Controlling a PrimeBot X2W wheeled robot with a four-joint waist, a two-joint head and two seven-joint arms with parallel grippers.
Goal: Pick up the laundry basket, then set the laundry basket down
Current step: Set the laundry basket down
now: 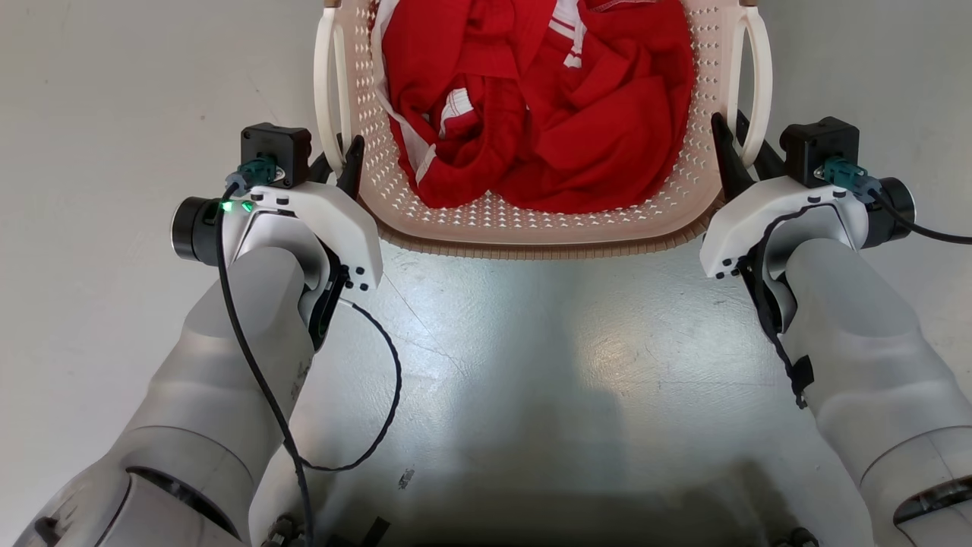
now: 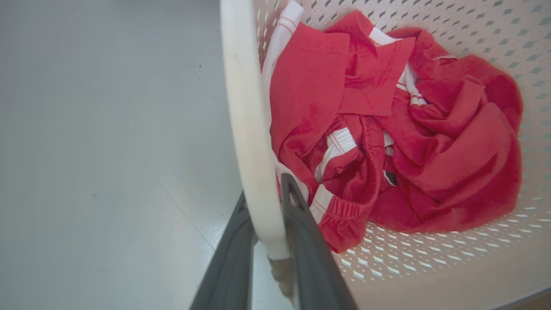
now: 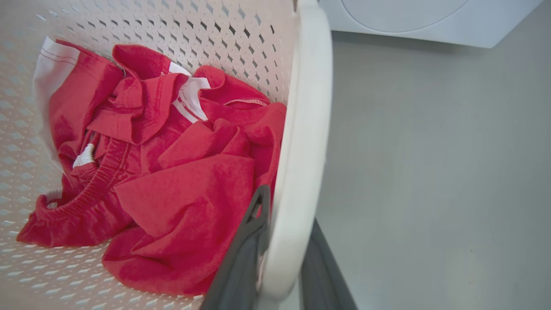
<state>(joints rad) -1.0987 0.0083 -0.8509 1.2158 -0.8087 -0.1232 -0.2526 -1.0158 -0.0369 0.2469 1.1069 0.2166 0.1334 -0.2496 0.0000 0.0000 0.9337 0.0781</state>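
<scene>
The left tool (image 1: 339,161) is clamped on the left loop handle (image 1: 328,83), the right tool (image 1: 743,148) on the right loop handle (image 1: 759,76). Between them, above the grey floor (image 1: 531,365), is the laundry basket (image 1: 531,241), holding red clothes (image 1: 547,106). A white washing machine (image 3: 409,17) stands beyond.

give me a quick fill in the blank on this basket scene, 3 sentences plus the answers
1. The clothes in the laundry basket are mostly ___ with white trim.
2. The left pincer and the right pincer each clamp a white loop ___ on the basket's side.
3. The basket's walls are dotted with small ___.
Missing words: red; handle; holes.
</scene>
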